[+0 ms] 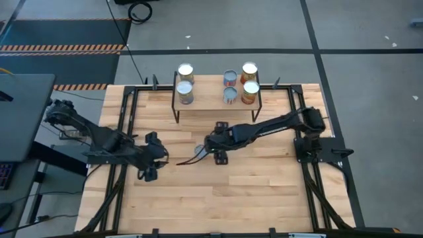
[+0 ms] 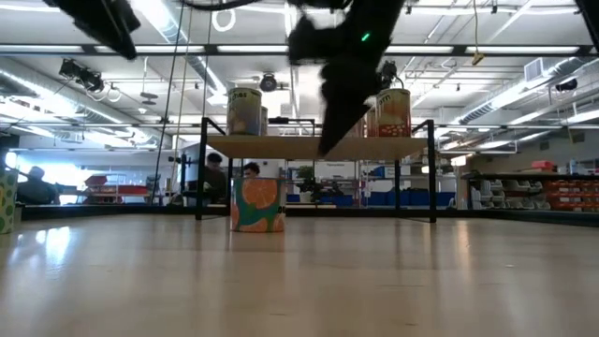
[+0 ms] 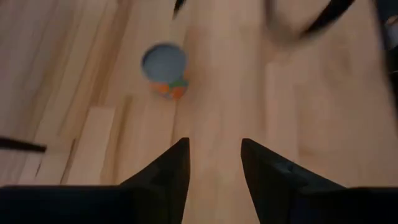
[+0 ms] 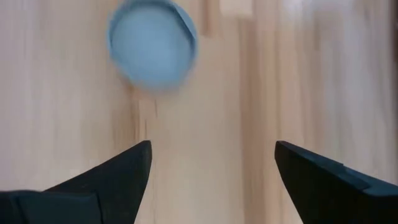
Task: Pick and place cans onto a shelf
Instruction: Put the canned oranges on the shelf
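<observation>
Orange-labelled can (image 2: 256, 204), print unreadable | right claw (image 4: 211, 165) wide, empty | left claw (image 3: 214, 163) part-open, empty

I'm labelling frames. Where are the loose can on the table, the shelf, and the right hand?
Loose can (image 3: 164, 62): left wrist view, its round top.
Shelf (image 1: 210, 99): high view, bare wood board.
Right hand (image 4: 211, 165): right wrist view, midway between fingertips.

Bare tabletop (image 1: 218, 198) surrounds the lone can (image 1: 199, 151); six cans (image 1: 185, 92) crowd the shelf (image 1: 211, 101).
</observation>
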Action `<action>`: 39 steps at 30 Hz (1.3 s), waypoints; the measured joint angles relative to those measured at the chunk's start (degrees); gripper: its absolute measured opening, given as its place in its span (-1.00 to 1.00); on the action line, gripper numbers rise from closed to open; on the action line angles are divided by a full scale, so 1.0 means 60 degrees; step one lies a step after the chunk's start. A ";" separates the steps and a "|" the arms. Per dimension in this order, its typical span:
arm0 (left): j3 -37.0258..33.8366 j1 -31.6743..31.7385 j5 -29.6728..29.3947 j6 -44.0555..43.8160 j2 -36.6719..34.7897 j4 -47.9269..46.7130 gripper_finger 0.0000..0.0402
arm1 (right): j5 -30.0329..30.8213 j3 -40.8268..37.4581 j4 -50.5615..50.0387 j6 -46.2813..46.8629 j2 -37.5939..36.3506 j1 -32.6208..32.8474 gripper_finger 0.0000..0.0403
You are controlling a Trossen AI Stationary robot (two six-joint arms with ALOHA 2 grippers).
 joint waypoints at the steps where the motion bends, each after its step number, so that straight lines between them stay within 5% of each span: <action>1: 0.0000 0.0069 0.0010 -0.0145 0.0180 -0.0083 -0.23 | 0.0002 0.0002 -0.0507 0.0264 -0.0272 0.0048 0.72; 7: -0.0007 0.0794 0.0811 0.0012 0.1304 -0.0199 0.10 | 0.0046 0.0002 -0.2825 0.1981 -0.2172 0.0514 0.72; 16: -0.0007 0.2019 0.1446 0.1561 0.3567 0.1282 0.74 | 0.0955 -0.0293 -0.3133 0.4296 -0.4271 0.1002 0.73; 24: -0.0010 0.3444 0.1711 0.1741 0.5664 0.3334 0.78 | 0.1453 -0.0337 -0.3169 0.4110 -0.4773 0.0929 0.73; 32: -0.0011 0.3643 0.2164 0.1293 0.6182 0.4974 0.78 | 0.1421 -0.0341 -0.3340 0.3175 -0.4755 0.0889 0.73; 39: -0.0011 0.3265 0.0872 0.1294 0.6184 0.6279 0.78 | 0.1277 -0.0341 -0.3523 0.2929 -0.4755 0.0688 0.73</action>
